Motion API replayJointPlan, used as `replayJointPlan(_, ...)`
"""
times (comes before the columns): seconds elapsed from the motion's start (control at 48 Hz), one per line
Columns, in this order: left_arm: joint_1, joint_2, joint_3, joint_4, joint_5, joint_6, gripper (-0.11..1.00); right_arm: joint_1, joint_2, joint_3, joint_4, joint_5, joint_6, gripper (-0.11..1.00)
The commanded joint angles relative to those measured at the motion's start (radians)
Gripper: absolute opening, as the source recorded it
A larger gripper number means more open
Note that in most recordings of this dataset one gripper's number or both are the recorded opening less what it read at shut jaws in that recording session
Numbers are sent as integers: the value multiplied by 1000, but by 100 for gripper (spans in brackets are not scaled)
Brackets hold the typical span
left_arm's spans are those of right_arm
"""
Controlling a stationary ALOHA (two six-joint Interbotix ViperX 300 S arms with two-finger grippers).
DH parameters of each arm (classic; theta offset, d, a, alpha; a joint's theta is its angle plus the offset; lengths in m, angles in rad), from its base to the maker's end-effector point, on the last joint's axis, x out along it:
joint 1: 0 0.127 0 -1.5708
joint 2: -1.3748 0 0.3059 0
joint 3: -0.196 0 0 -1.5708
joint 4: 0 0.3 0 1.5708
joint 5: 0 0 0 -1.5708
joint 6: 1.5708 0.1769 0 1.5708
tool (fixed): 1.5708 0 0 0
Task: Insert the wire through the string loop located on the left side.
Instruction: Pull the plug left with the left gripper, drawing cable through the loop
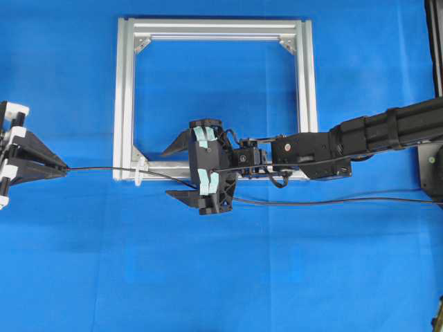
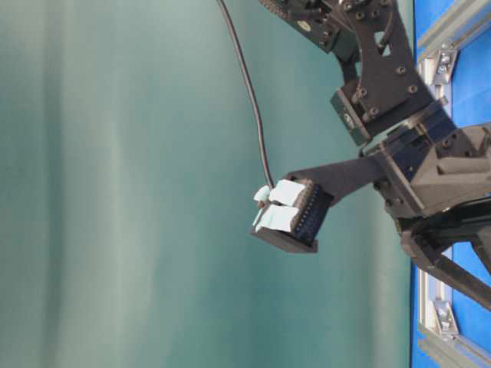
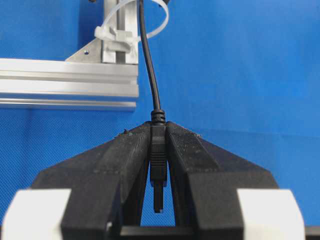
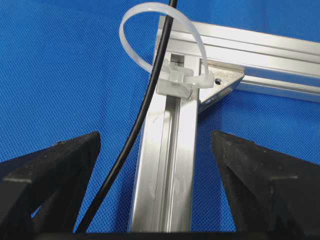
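The wire (image 1: 104, 169) is a thin black cable running from the left edge across to the right. Its plug (image 3: 158, 150) is pinched between the fingers of my left gripper (image 3: 158, 127), which is shut on it at the far left (image 1: 66, 167). The cable (image 3: 150, 75) passes through the white string loop (image 3: 114, 35), which is tied to the frame's lower left corner (image 1: 142, 171). My right gripper (image 1: 168, 173) stands open just right of the loop, straddling the frame's bottom bar. In the right wrist view its jaws (image 4: 155, 137) are wide apart, with the wire (image 4: 145, 107) running through the loop (image 4: 175, 82).
The square aluminium frame (image 1: 124, 104) lies flat on the blue cloth, with silver corner brackets (image 1: 142, 45). The slack wire (image 1: 311, 203) trails right below the right arm (image 1: 387, 131). A black post (image 1: 436, 41) stands at the right edge.
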Motion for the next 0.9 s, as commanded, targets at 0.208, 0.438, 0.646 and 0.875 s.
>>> replayJointPlan(0.208,-3,43,-9,3,-18,-2,8,3,-46,-6,0,-8,0,94)
replayJointPlan(0.438,-3,51,-9,3,-20,-8,8,3,-46,-8,0,-9,0,94)
replayJointPlan(0.646,14,57,-8,3,-14,-8,29,3,-46,-9,0,-9,0,94)
replayJointPlan(0.875,17,55,-8,3,-6,-6,81,3,-48,-14,0,-11,-2,94)
